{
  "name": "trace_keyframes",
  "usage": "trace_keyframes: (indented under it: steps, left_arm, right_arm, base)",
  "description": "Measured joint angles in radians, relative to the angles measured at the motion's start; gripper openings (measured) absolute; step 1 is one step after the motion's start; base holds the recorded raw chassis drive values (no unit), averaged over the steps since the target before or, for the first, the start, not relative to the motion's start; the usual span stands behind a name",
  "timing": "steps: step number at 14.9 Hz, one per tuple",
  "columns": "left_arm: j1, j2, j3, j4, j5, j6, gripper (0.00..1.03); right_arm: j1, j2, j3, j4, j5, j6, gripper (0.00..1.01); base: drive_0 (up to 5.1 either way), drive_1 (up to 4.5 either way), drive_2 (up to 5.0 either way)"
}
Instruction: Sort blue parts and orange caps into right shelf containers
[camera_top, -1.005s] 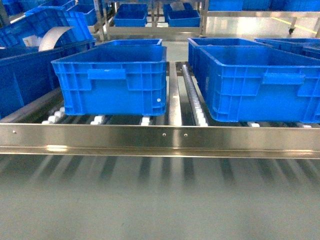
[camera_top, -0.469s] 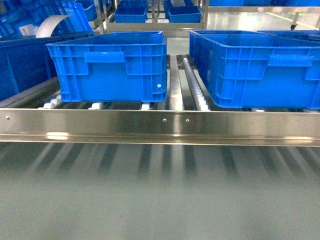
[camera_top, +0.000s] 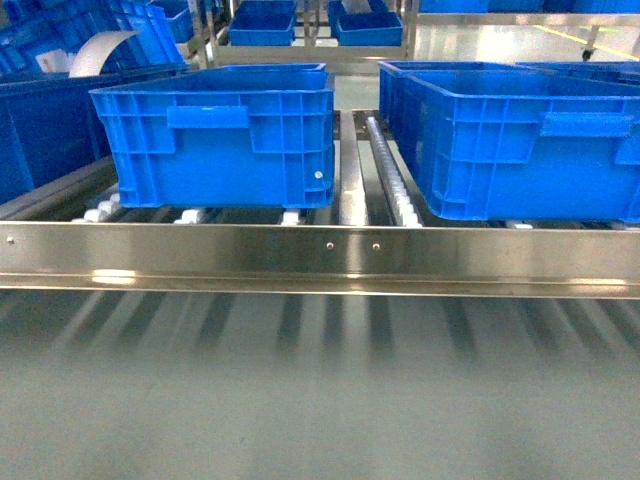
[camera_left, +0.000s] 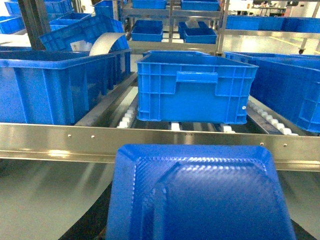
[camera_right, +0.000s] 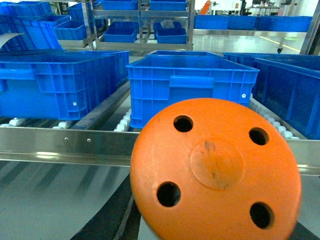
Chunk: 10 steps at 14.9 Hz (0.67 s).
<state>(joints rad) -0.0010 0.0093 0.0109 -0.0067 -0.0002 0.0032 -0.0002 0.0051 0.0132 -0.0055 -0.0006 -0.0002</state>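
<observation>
A dark blue part (camera_left: 200, 197), blocky with bevelled corners, fills the bottom of the left wrist view, and my left gripper (camera_left: 197, 227) is shut on it. Only a dark finger (camera_left: 95, 222) shows at its lower left. A round orange cap (camera_right: 217, 172) with several holes fills the lower right wrist view, held in my shut right gripper (camera_right: 215, 220). Two bright blue crates, the right shelf containers, stand on the roller shelf ahead, one left (camera_top: 215, 140) and one right (camera_top: 520, 150). Neither gripper appears in the head view.
A steel front rail (camera_top: 320, 255) runs across the shelf edge, between me and the crates. White rollers (camera_top: 395, 195) lie in the gap between the crates. Another blue crate (camera_left: 50, 85) sits further left, and racks with more blue bins (camera_top: 365, 25) stand behind.
The head view has sunk and drawn closer to the shelf. The crates look larger and less of their insides shows.
</observation>
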Motion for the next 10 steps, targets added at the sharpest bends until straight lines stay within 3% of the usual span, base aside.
trace_keyframes:
  steps: [10]
  left_arm:
    - [0.0,0.0,0.0,0.0,0.0,0.0,0.42]
  right_arm:
    - [0.0,0.0,0.0,-0.001,0.0,0.0,0.44]
  base:
    - [0.1,4.31,-4.2]
